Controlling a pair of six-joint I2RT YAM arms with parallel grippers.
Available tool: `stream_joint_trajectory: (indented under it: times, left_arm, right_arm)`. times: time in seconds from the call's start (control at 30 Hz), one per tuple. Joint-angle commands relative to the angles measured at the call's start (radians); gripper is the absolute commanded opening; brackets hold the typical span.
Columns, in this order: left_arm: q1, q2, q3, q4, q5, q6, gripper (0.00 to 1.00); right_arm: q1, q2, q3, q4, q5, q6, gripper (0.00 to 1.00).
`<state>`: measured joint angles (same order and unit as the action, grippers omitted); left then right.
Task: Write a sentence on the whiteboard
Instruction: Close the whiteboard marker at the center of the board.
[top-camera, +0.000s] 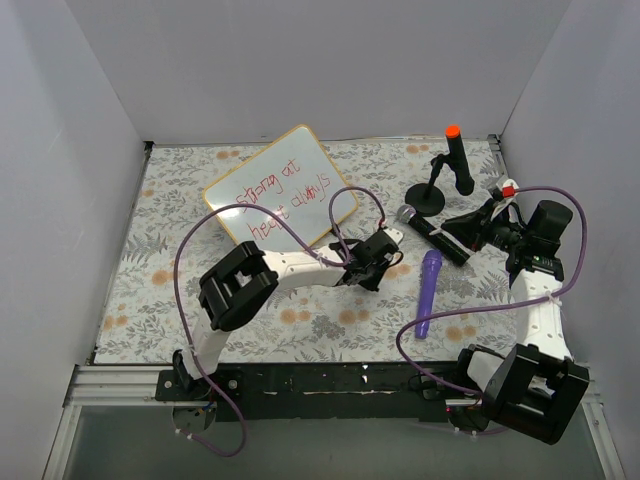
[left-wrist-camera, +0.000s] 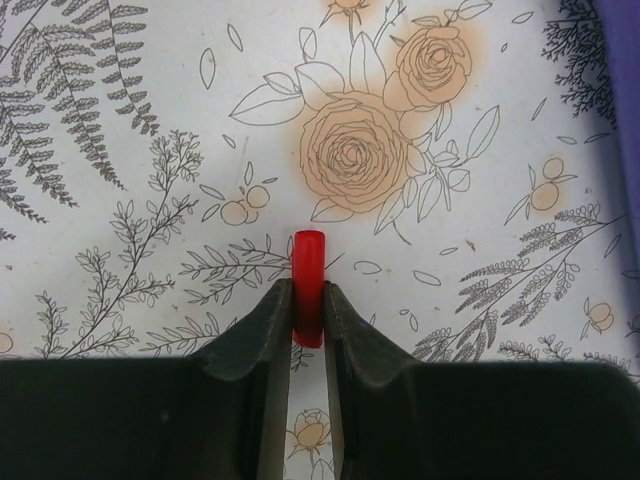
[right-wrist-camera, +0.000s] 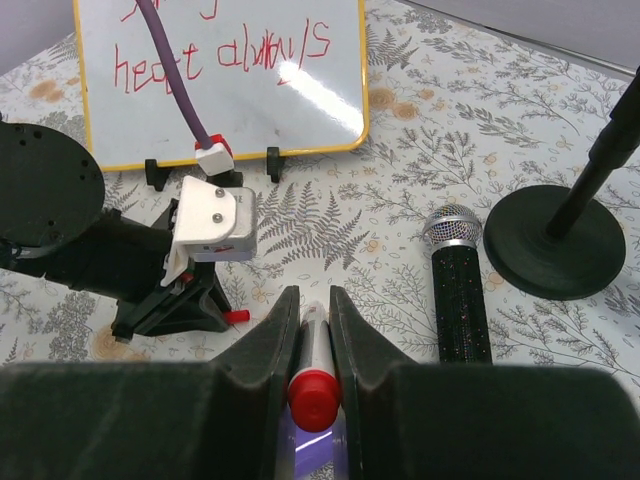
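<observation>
Evidently we are near the close of the writing. Furthest left, the whiteboard (top-camera: 300, 160) rests at an angle on the floral tablecloth (top-camera: 150, 290), beyond both arms. It carries the sentence (top-camera: 283, 192) in two red lines.

Next, the left gripper (left-wrist-camera: 309, 300) is clamped on a small red cylinder (left-wrist-camera: 309, 258), probably the marker's cap, held over the cloth. Further right lie a purple object (top-camera: 428, 292), a microphone (right-wrist-camera: 460, 285) and its stand (right-wrist-camera: 555, 240). The right gripper (right-wrist-camera: 313, 300) is pinched around a white marker (right-wrist-camera: 313, 345) with a red end.

We judge that the next move calls for bringing cap and marker together, squarely aligned. We cannot make out the writing tip. A purple cable (right-wrist-camera: 175, 75) crosses the cut-off top line, and the last word looks smudged.
</observation>
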<state>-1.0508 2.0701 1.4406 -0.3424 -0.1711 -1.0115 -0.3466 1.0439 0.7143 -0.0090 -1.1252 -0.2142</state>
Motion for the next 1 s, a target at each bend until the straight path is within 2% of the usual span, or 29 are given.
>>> stream_joint_trajectory:
  times: [0.0,0.3,0.53,0.63,0.97]
  left_arm:
    - [0.014,-0.073,-0.092,-0.017,0.022,0.047,0.00]
    - [0.015,-0.329,-0.394,0.338,0.084,0.139,0.00]
    - [0.015,-0.399,-0.534,0.491,0.111,0.208,0.00]
    - [0.015,-0.436,-0.623,0.617,0.130,0.221,0.00]
    - [0.015,-0.489,-0.905,1.103,0.171,0.252,0.00]
  right_arm:
    - [-0.002,0.019,0.001,0.010,-0.024,-0.010,0.01]
    - [0.073,0.093,-0.018,0.044,-0.074,0.032,0.01]
    - [0.175,0.152,-0.053,0.122,-0.145,0.085,0.01]
    - [0.221,0.185,-0.093,0.236,-0.180,0.176,0.01]
    - [0.328,0.268,-0.108,0.300,-0.229,0.207,0.01]
